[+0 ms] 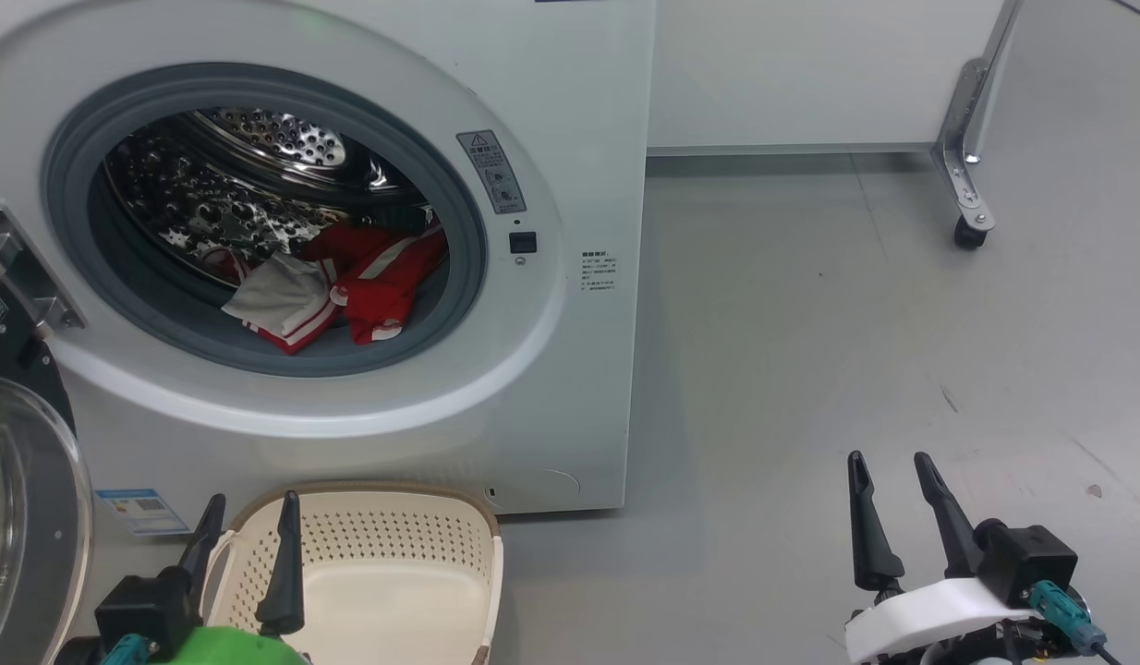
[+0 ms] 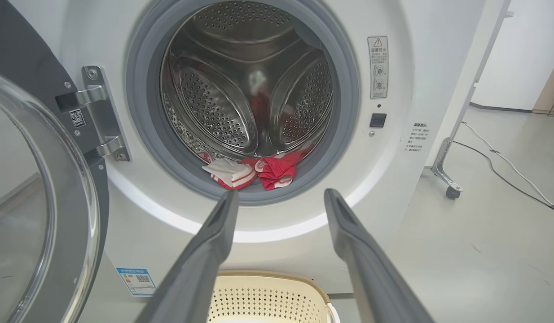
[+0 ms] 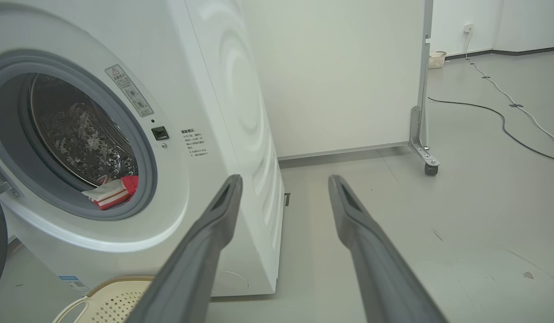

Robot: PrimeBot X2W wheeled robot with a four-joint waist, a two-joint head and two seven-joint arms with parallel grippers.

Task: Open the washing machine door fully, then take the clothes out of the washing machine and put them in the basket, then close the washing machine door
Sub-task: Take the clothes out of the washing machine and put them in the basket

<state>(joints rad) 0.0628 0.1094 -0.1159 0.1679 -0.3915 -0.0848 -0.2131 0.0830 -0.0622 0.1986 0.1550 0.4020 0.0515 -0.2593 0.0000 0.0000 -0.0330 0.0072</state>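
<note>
Red, white-striped fabric clothes (image 1: 348,286) lie heaped at the front lip of the big white front-loading washing machine's (image 1: 579,388) drum, centre left in the head view, long axis left-right. The left gripper (image 1: 253,499), 2 fingers spread and empty, sits directly below them, nearer. The right gripper (image 1: 890,459), also spread, is well apart, lower right.

Setting: an indoor test room or lab bay rather than a home laundry. A white front-loading washing machine (image 1: 588,111) stands free on a bare grey floor (image 1: 810,369) that is scuffed in places. Near its side is a white partition panel (image 3: 340,76) in a metal frame riding on a caster (image 3: 431,169). Cables (image 3: 516,106) run across the open floor, taped down at spots, one leading to a wall socket (image 3: 469,27). The walls (image 3: 528,22) are plain white with a dark skirting.
</note>
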